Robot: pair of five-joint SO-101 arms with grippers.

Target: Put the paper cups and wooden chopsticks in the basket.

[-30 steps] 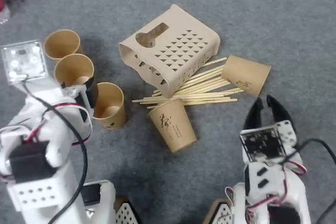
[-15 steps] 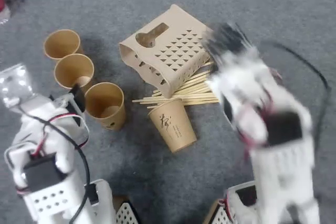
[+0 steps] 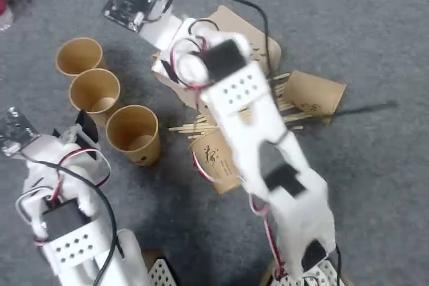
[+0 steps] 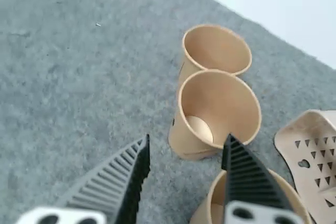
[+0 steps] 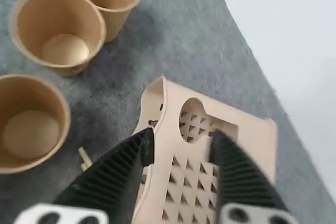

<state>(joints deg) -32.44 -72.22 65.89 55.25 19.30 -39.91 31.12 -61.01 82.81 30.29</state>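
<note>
Assessing progress, we find nothing loaded: the basket (image 5: 252, 145) lies tipped beneath our open, empty right tool (image 5: 182, 137); cups (image 3: 134, 132) and chopsticks (image 3: 182, 127) lie outside; left tool (image 4: 188, 142) likewise open, empty.

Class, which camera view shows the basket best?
The right wrist view: the basket lies close below, its handle hole and triangle cutouts plain. In the high view the right arm covers most of it; the left wrist view catches just one edge.
</note>
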